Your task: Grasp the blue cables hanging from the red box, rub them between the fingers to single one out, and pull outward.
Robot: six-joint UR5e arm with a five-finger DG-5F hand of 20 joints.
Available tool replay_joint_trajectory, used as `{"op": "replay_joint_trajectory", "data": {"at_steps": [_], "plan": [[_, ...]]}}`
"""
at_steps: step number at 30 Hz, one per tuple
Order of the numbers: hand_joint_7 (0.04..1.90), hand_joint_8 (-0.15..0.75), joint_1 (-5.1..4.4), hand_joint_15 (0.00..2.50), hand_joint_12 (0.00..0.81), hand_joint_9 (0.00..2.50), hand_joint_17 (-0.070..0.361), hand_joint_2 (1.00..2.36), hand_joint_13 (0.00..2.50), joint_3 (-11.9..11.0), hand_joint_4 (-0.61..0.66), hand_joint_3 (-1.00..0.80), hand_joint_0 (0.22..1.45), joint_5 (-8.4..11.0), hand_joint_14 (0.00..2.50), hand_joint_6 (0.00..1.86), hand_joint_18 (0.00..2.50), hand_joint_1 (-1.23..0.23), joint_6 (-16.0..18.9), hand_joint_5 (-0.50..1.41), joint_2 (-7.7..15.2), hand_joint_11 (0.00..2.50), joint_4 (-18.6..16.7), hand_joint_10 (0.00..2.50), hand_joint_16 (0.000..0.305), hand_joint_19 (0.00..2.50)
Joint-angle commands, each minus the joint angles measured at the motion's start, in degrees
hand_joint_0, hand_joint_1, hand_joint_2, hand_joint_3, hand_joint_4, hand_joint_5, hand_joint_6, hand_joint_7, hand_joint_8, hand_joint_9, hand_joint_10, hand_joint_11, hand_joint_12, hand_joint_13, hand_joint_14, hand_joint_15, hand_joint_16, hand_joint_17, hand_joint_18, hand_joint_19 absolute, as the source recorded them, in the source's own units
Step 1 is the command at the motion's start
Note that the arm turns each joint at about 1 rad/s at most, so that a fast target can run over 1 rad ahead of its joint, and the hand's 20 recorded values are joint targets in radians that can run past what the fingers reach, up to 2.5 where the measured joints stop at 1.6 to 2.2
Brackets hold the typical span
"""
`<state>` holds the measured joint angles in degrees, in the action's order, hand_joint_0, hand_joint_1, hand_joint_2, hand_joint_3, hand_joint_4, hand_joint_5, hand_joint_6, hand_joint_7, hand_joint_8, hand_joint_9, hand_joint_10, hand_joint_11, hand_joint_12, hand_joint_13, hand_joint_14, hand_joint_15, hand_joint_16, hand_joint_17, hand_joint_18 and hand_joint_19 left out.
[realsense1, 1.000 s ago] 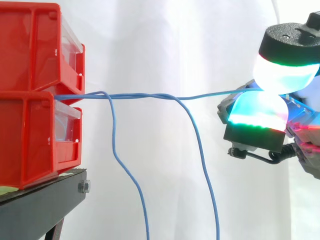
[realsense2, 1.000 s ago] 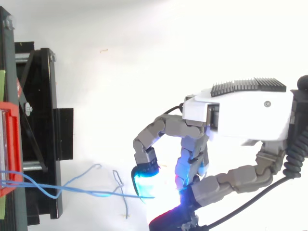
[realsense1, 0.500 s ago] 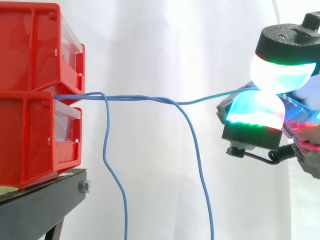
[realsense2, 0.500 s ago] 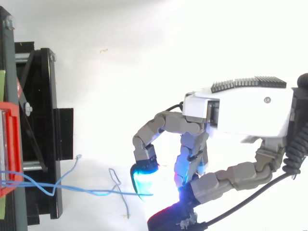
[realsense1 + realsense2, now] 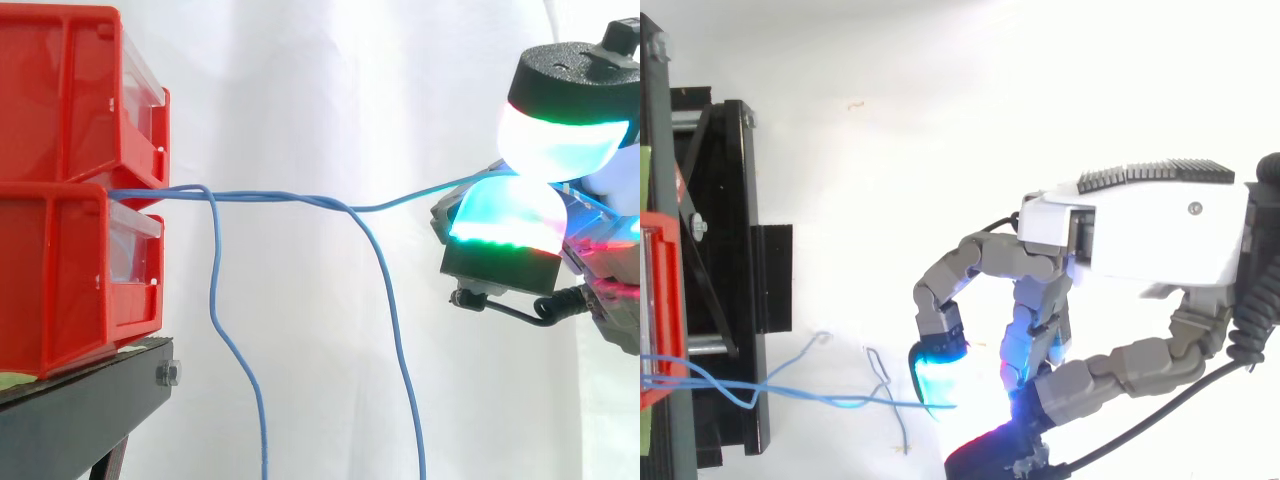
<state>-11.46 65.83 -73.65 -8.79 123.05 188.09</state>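
hand (image 5: 1140, 240): glowing fingertips pinch one blue cable (image 5: 410, 199) | blue cable: runs almost level from between the stacked red bins (image 5: 60, 190) to the hand | loose cables (image 5: 400, 340): two hang down between bins and hand

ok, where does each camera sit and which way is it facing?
Side view: beside the work at about its height, looking level across at the red bins, black stand and blue cables; the hand shows at the right edge.
Top view: above the work, looking down on the stand's edge and cables; the hand's palm and fingers reach in from the right.
Shared: bins, stand, cables, and the hand pinching one cable between its glowing pads.
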Motion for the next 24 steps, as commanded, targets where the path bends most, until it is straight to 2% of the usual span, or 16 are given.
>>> {"op": "replay_joint_trajectory", "data": {"at_steps": [1,24], "plan": [[1.05,0.404,0.04,0.57,0.425,1.35,0.139,1.01,1.3,0.0,-0.01,-0.13,0.6,0.0,0.02,0.86,1.24,-0.85,0.0,-0.02,0.0,0.51,0.0,0.01,0.062,0.58],[1.02,0.38,-0.05,0.59,0.386,1.33,0.128,1.01,1.25,0.0,-0.02,-0.13,0.61,0.09,0.02,0.87,1.17,-0.84,0.0,-0.02,0.0,0.51,0.0,0.01,0.057,0.6]]}}
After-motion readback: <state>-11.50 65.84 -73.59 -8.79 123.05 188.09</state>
